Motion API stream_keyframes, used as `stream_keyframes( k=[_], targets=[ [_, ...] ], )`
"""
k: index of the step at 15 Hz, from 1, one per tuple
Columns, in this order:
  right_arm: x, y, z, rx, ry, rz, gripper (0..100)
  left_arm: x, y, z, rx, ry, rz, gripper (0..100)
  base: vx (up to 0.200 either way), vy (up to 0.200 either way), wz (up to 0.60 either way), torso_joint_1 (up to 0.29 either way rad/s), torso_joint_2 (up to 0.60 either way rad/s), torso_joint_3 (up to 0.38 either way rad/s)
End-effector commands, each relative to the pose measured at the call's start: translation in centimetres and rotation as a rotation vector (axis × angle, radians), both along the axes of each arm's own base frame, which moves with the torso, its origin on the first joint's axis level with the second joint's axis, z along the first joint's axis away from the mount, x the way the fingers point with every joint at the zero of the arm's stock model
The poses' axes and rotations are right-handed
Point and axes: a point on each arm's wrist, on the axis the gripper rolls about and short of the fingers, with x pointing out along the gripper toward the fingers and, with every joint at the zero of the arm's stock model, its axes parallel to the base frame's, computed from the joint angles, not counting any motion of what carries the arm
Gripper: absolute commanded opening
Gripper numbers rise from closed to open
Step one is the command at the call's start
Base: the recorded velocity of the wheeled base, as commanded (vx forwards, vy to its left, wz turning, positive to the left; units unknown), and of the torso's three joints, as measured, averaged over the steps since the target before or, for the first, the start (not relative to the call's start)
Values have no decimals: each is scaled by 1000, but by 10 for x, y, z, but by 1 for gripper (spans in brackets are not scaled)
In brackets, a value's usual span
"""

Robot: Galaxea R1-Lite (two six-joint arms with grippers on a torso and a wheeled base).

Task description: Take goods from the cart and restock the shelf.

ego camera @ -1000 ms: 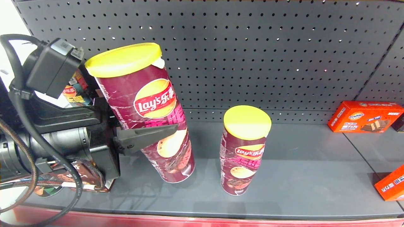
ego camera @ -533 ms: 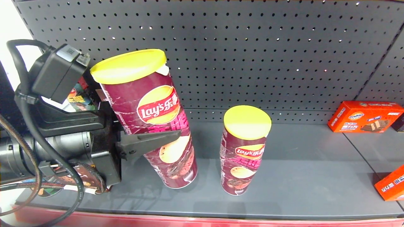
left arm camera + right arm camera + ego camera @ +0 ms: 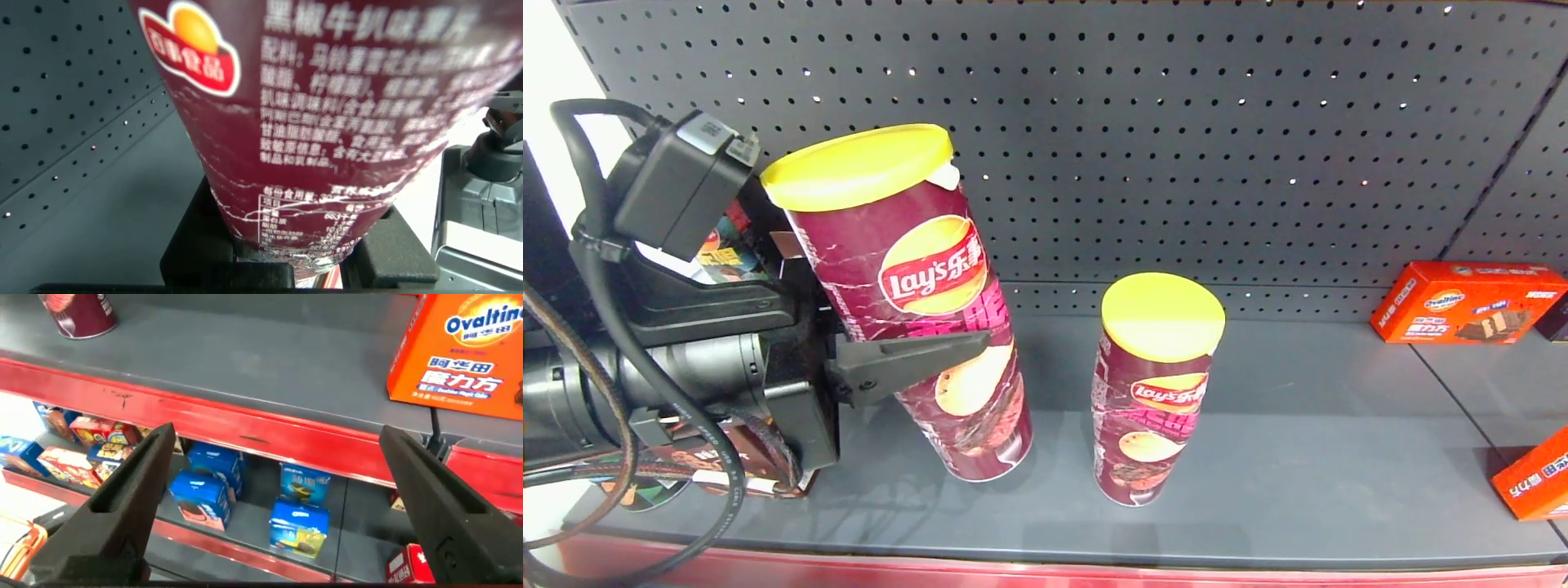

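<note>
Grey pegboard (image 3: 1176,122) backs a grey shelf (image 3: 1298,457). Left claw (image 3: 931,343) pinches a tilted can (image 3: 907,269) at mid-height, lid leaning back over the wrist. Second can (image 3: 1152,392) stands upright past the fingertip, apart. Orange box (image 3: 1466,300) lies well beyond. Right claw (image 3: 278,437) hangs spread before the shelf's red lip (image 3: 245,416), another box (image 3: 466,343) past one finger.

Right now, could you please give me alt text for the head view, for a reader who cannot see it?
The left gripper is shut on a tilted, yellow-lidded can at the left of a grey shelf. A matching can stands upright beside it, apart, and orange boxes lie at the shelf's right end, before a pegboard back.
</note>
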Motion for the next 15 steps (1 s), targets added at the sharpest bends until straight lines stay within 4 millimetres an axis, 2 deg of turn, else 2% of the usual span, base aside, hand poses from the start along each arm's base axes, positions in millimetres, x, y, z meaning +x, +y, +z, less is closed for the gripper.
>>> stream_keyframes(
  k=[1, 3, 8, 15],
  targets=[
    [0, 0, 0, 2, 2, -3, 100, 0, 0, 2, -4, -5, 0, 0, 0, 0, 0, 0, 0, 0],
    [0, 0, 0, 0, 1, -1, 100, 0, 0, 4, -5, -7, 3, 0, 0, 0, 0, 0, 0, 0],
    [0, 0, 0, 2, 2, -1, 100, 1, -1, 29, -97, 33, 4, 0, 0, 0, 0, 0, 0, 0],
    [0, 0, 0, 2, 2, -1, 100, 7, -3, 38, -61, 101, 33, 0, 0, 0, 0, 0, 0, 0]
  ],
)
